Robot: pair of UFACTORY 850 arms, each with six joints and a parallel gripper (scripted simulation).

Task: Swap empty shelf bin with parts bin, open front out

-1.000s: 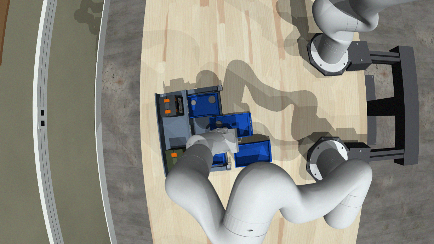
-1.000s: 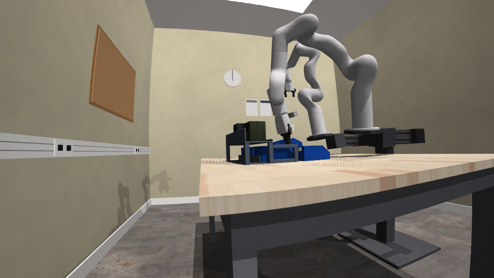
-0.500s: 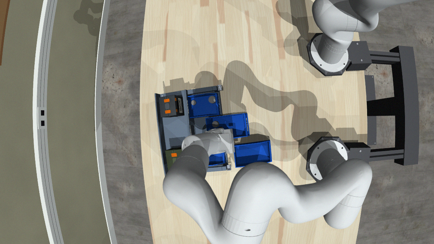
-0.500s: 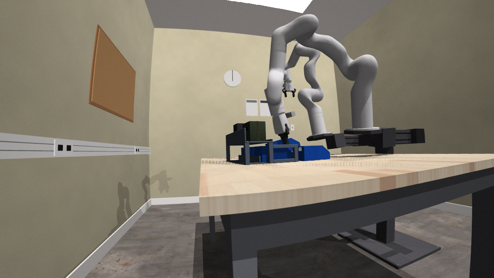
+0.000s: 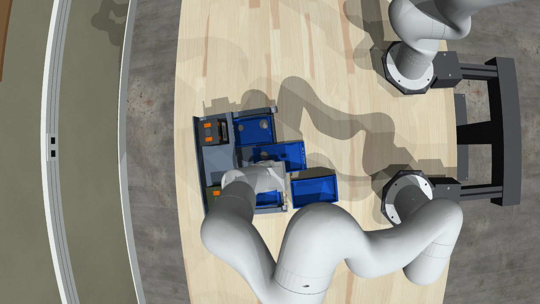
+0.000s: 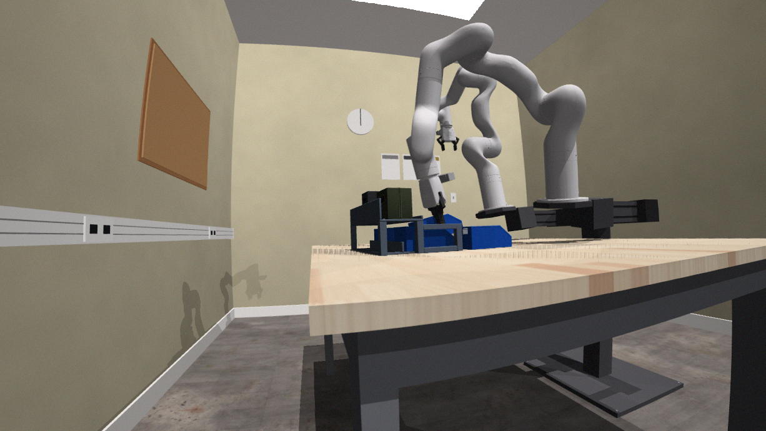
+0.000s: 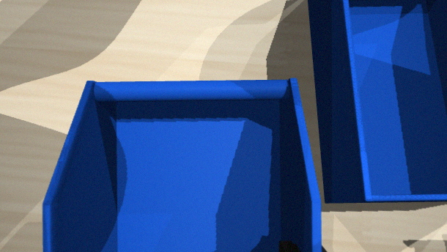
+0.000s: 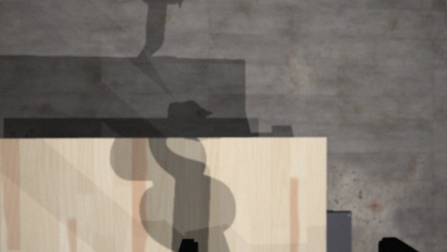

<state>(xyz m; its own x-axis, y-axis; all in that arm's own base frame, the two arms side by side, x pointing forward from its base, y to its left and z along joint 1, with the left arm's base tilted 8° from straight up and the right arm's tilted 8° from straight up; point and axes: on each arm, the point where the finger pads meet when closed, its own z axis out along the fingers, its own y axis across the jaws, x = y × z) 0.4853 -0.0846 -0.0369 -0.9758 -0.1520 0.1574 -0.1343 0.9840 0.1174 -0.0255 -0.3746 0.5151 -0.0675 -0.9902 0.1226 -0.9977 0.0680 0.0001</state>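
From where I stand, the middle blue bin (image 5: 296, 156) (image 6: 452, 218) (image 7: 176, 165) is partway into the grey shelf (image 5: 231, 128) (image 6: 382, 238), left of centre in the top view, its front end sticking out over the counter (image 5: 321, 56) (image 6: 482, 278). The left pincer (image 6: 440, 217) (image 7: 308, 249) is drawn nearly together, clamped on that bin's side wall, with dark tips showing on both sides of it at the bottom of the left wrist view. The floor near its front lip looks bare; its rear is out of that view, and from above I can't tell whether the round grey patch inside is a part. Another blue bin (image 5: 313, 190) (image 6: 487, 237) (image 7: 388, 110) sits upright on the counter, just beside it, and looks empty. Farther up the shelf is an upper blue bin (image 5: 253, 132), and a lower blue bin (image 5: 270, 198) is half hidden under the left arm. A black case (image 5: 211, 132) (image 6: 369, 196) and a green case (image 5: 214, 200) (image 6: 396, 203) rest on the top board. The right pincer (image 6: 448, 145) (image 8: 289, 245) hangs in the air well apart from the bins, its fingers spread wide around nothing.

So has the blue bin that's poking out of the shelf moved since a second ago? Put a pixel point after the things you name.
Yes. The blue bin (image 5: 295, 155) (image 6: 448, 218) (image 7: 176, 165) has slid a little further into the shelf (image 5: 219, 160) (image 6: 383, 238), toward its back.
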